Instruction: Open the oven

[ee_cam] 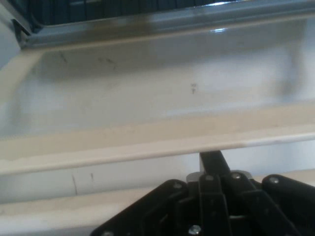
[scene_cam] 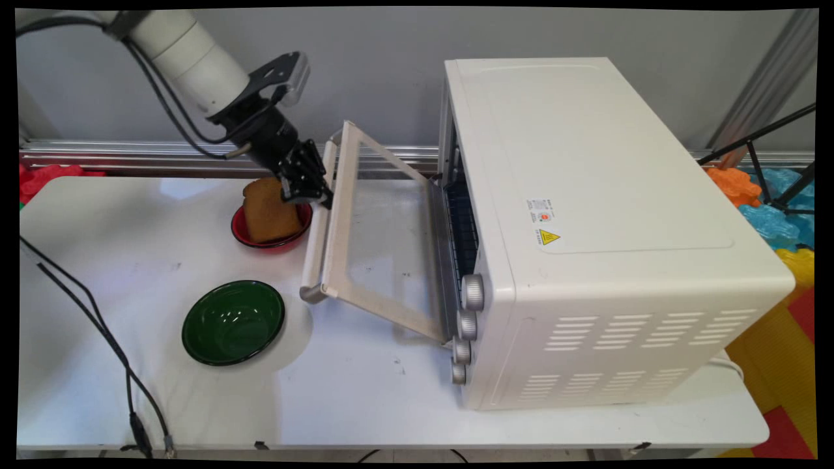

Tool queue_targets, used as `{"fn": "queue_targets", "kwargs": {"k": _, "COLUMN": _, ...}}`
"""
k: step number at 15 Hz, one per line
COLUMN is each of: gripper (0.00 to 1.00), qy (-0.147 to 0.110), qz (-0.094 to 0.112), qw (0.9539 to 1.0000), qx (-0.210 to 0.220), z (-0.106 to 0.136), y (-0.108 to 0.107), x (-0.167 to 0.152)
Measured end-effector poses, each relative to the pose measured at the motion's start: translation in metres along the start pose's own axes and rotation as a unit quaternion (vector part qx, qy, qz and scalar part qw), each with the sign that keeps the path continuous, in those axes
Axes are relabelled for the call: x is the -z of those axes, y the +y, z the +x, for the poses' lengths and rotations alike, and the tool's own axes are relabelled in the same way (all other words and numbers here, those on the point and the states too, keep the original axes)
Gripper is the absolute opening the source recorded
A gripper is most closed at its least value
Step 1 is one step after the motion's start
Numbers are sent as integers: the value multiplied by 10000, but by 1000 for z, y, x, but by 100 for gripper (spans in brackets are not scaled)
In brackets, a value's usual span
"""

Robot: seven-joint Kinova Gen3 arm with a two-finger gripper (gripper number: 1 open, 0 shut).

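A cream toaster oven (scene_cam: 586, 195) lies across the table's right half, its glass door (scene_cam: 378, 247) hanging half open toward the left. My black gripper (scene_cam: 318, 194) is near the middle of the door's handle bar (scene_cam: 317, 241), touching the door's top edge. In the hand view the gripper (ee_cam: 212, 160) looks shut, its fingertips together reaching over the handle (ee_cam: 74, 209) to the door's cream frame (ee_cam: 147, 147). Just behind the gripper, a slice of brown bread (scene_cam: 267, 215) leans in a red bowl (scene_cam: 260, 242).
An empty green bowl (scene_cam: 233, 321) sits on the white table (scene_cam: 98, 260) in front of the door's near corner. Several knobs (scene_cam: 470, 293) line the oven's front. A black cable (scene_cam: 98, 326) trails over the table's left side. Coloured foam mats (scene_cam: 775, 215) lie right of the table.
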Motion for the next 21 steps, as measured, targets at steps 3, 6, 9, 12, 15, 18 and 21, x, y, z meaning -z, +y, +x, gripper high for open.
{"fn": "queue_targets", "kwargs": {"k": 3, "gripper": 0, "qy": 91, "qz": -77, "qw": 9999, "qx": -21, "z": -18, "y": 2, "x": -10}}
{"fn": "queue_targets", "kwargs": {"k": 6, "gripper": 0, "qy": 180, "qz": -141, "qw": 9997, "qx": -37, "z": -38, "y": 3, "x": -22}}
{"fn": "queue_targets", "kwargs": {"k": 9, "gripper": 0, "qy": 236, "qz": -203, "qw": 9995, "qx": -83, "z": -57, "y": 2, "x": -33}}
{"fn": "queue_targets", "kwargs": {"k": 12, "gripper": 0, "qy": 295, "qz": -244, "qw": 9992, "qx": -118, "z": -70, "y": 2, "x": -42}}
{"fn": "queue_targets", "kwargs": {"k": 15, "gripper": 0, "qy": 376, "qz": -272, "qw": 9988, "qx": -143, "z": -80, "y": 0, "x": -49}}
{"fn": "queue_targets", "kwargs": {"k": 18, "gripper": 0, "qy": 460, "qz": -264, "qw": 9985, "qx": -102, "z": -86, "y": 0, "x": -48}}
{"fn": "queue_targets", "kwargs": {"k": 21, "gripper": 0, "qy": 559, "qz": -243, "qw": 9981, "qx": 16, "z": -91, "y": -1, "x": -40}}
